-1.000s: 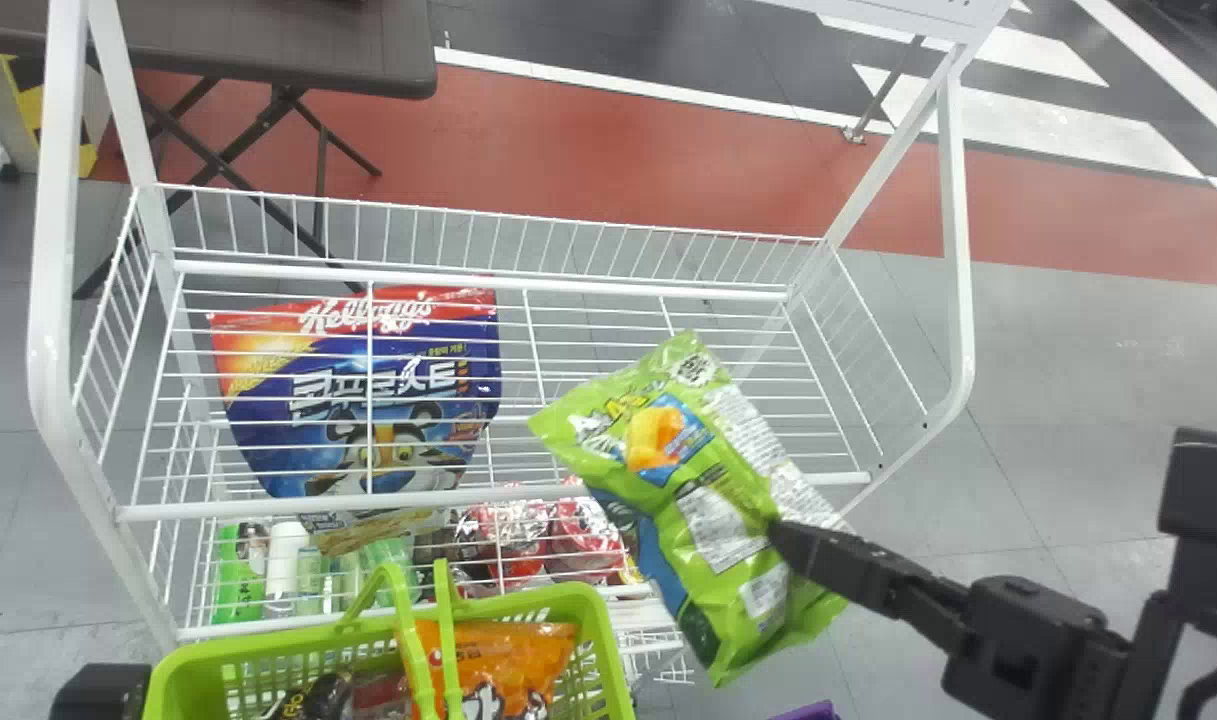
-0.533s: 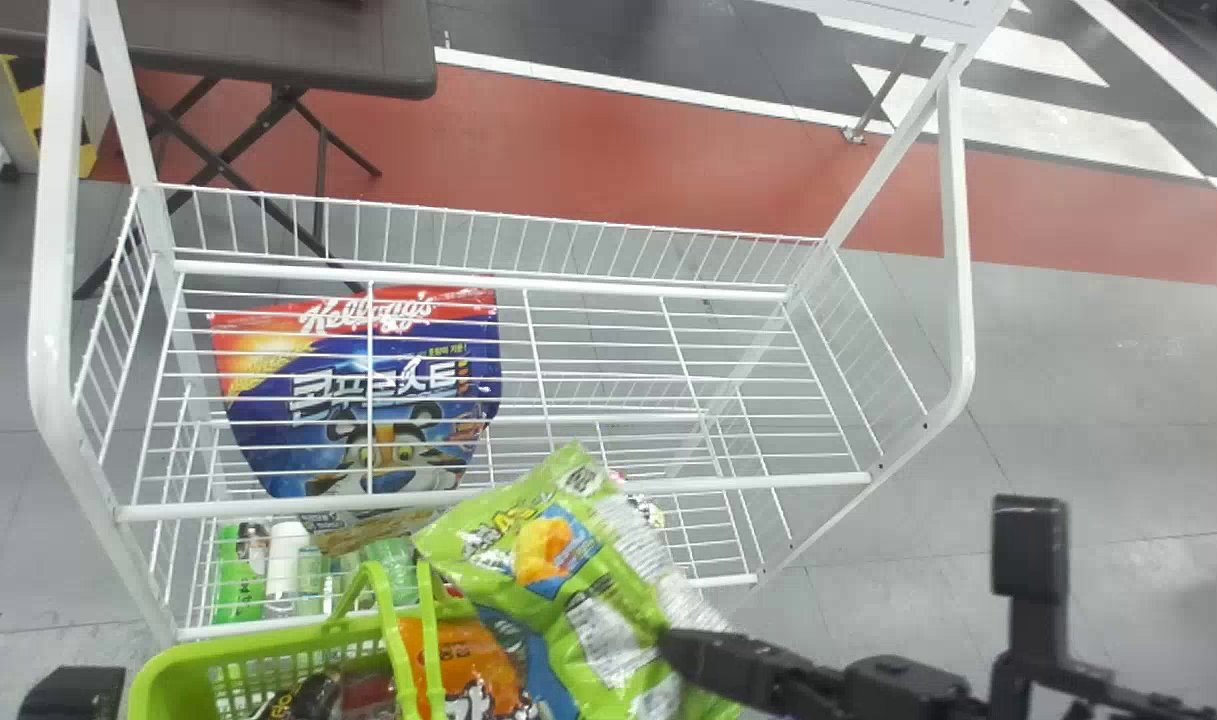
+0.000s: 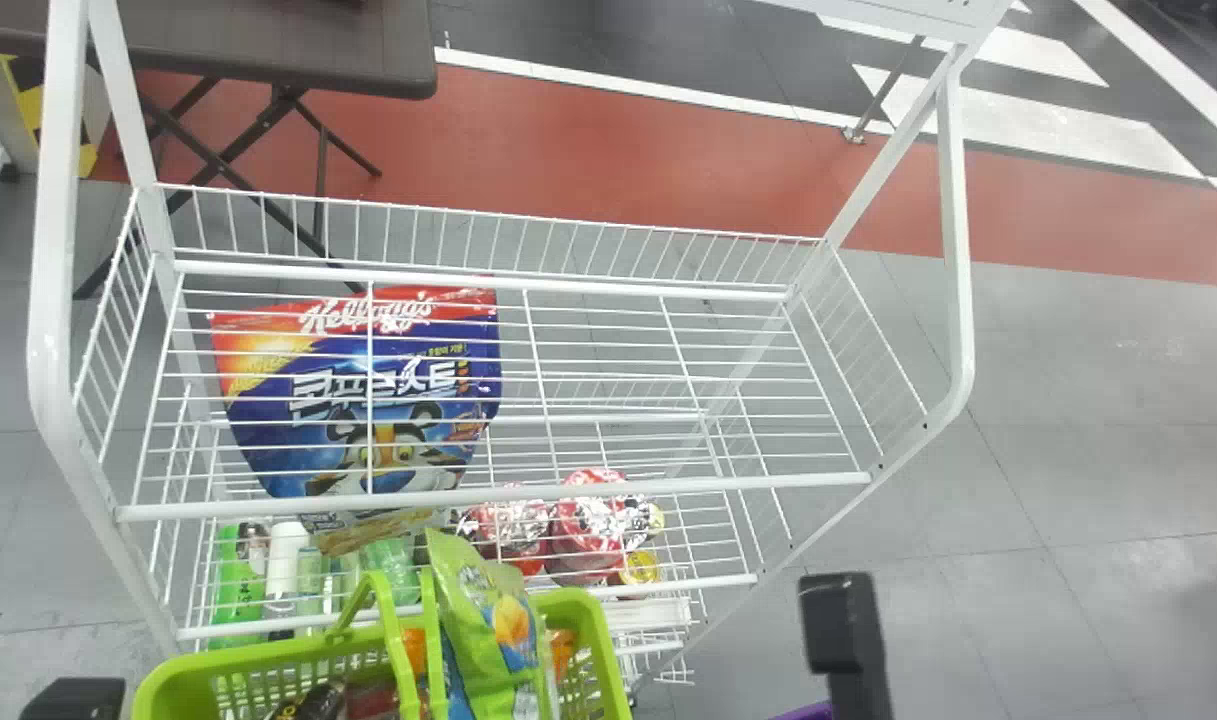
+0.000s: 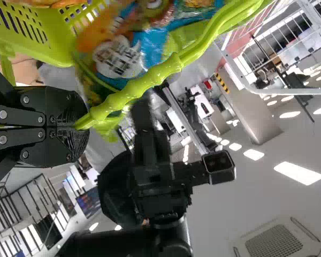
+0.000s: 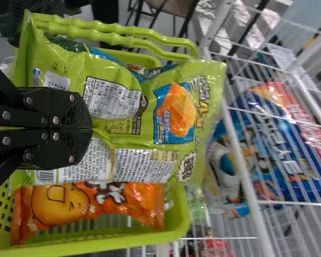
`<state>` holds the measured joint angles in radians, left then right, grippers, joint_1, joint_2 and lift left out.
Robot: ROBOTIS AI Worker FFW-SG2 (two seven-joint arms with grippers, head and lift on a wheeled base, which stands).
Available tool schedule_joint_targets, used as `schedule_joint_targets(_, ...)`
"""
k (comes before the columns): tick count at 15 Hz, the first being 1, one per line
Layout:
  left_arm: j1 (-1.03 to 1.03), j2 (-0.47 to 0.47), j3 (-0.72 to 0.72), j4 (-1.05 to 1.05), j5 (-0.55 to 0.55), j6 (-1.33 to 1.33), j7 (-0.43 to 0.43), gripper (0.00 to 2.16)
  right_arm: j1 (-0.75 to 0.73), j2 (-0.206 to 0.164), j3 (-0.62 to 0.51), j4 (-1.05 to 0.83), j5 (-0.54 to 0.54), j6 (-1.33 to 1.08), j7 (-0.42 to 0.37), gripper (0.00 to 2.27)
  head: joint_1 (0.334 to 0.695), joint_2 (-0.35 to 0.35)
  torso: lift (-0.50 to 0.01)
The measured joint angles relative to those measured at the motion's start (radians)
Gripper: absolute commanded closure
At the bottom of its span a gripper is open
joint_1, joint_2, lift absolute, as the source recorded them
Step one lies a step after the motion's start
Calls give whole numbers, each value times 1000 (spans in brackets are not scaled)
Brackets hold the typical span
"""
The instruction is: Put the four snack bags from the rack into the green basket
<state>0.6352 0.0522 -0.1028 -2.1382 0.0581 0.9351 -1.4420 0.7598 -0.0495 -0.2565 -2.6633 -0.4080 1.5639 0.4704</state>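
The green snack bag [image 3: 488, 625] hangs over the green basket [image 3: 596, 640] in the head view, upright between handle and right rim. In the right wrist view my right gripper [image 5: 91, 128] is shut on this green bag [image 5: 176, 123], above the basket [image 5: 176, 214] and an orange bag [image 5: 96, 206] lying inside it. My left gripper [image 4: 80, 126] is shut on the basket handle [image 4: 144, 80] in the left wrist view, holding the basket. A large blue cereal bag [image 3: 368, 400] stands in the rack [image 3: 488, 500].
Red-and-white packs [image 3: 588, 525] and bottles [image 3: 286, 560] sit on the lower shelf behind the basket. The rack's front rail runs just beyond the basket. A dark folding table [image 3: 268, 50] stands behind at the left.
The green snack bag, held by my right gripper, has moved left and down, from in front of the rack to over the basket. The basket handle has shifted slightly.
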Motion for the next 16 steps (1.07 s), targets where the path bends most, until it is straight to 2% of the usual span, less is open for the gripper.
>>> schedule_joint_targets(4, 1, -2, 4, 2, 0, -2, 1, 2020, 6, -82, 134, 103, 76, 0, -65, 2108, 695, -350, -6)
schedule_joint_targets(6, 1, -4, 5, 3, 0, -2, 2, 2020, -3, -103, 167, 144, 97, 0, -72, 2057, 695, -350, -6)
schedule_joint_targets(7, -2, -4, 5, 5, 0, -1, 3, 2020, -4, -106, 171, 152, 99, 0, -73, 1781, 695, -350, -6)
schedule_joint_targets(8, -6, -5, 4, 7, -1, -1, 4, 2020, -6, -106, 161, 153, 89, 0, -74, 1089, 695, -350, -6)
schedule_joint_targets(9, -10, -5, 2, 8, -3, 0, 5, 2020, -6, -101, 136, 149, 67, 0, -73, 252, 695, -350, -6)
schedule_joint_targets(10, -12, -5, 0, 9, -5, 1, 6, 2020, -6, -95, 110, 144, 44, 0, -68, -2, 695, -350, -6)
schedule_joint_targets(14, -9, -1, 7, 9, -4, 7, 1, 2020, -7, -86, 60, 123, 22, 0, -60, 63, 695, -350, -6)
schedule_joint_targets(16, -2, 0, 14, 4, -1, 6, -7, 2020, -8, -67, 16, 105, 14, 0, -20, 66, 695, -350, -6)
